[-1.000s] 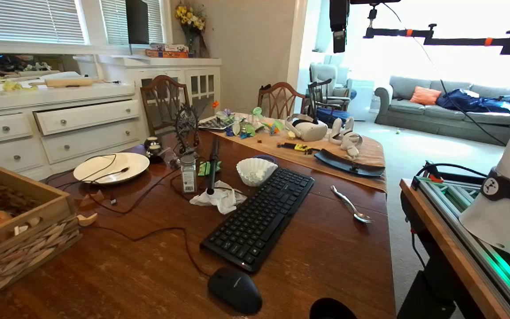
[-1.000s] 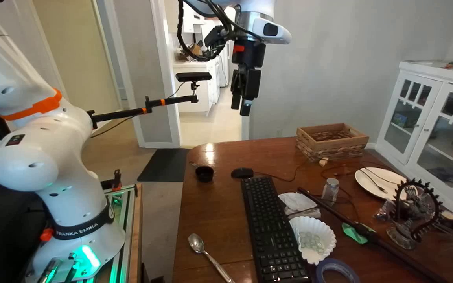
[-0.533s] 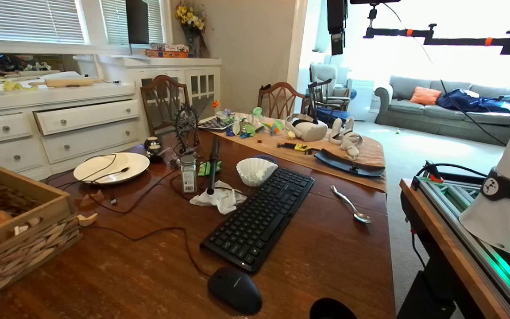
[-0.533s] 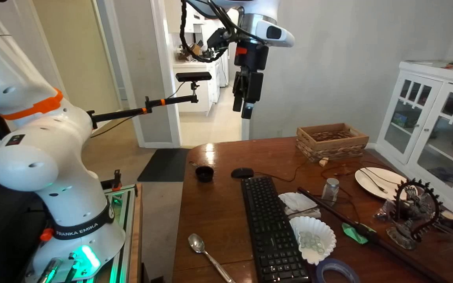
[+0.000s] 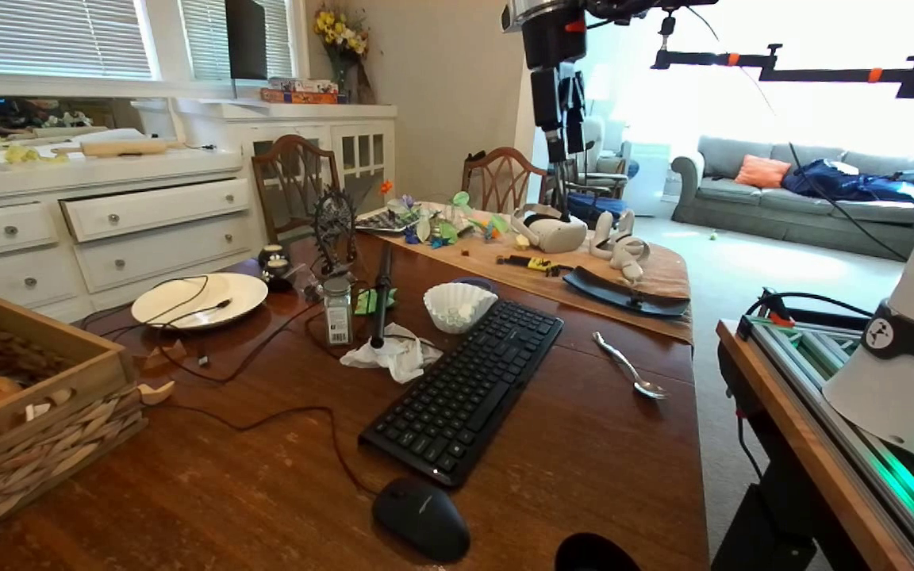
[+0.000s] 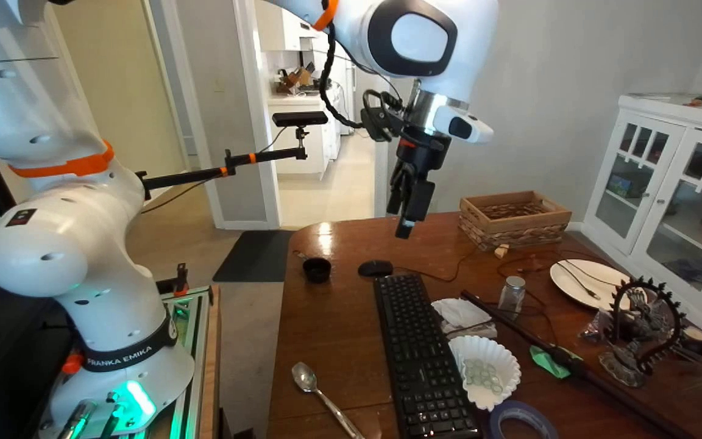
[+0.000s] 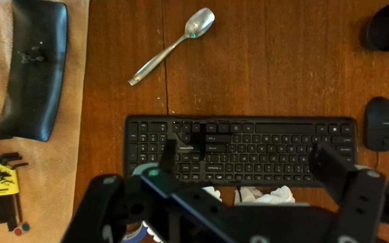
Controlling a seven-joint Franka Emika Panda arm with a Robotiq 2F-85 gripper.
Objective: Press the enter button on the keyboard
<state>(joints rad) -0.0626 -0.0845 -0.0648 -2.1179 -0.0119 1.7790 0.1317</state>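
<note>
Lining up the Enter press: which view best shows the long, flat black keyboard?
The wrist view: it looks down on the keyboard, lettering partly legible, though the black two-fingered tool hides parts of its lower edge. Both exterior views show it slanted, but clear of the tool.

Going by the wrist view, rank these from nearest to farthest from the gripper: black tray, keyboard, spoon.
1. Keyboard: middle of the picture, partly showing between the open fingers.
2. Spoon: above the keyboard in the picture, handle end toward the left.
3. Black tray: far left of the picture, on the tan surface.
</note>
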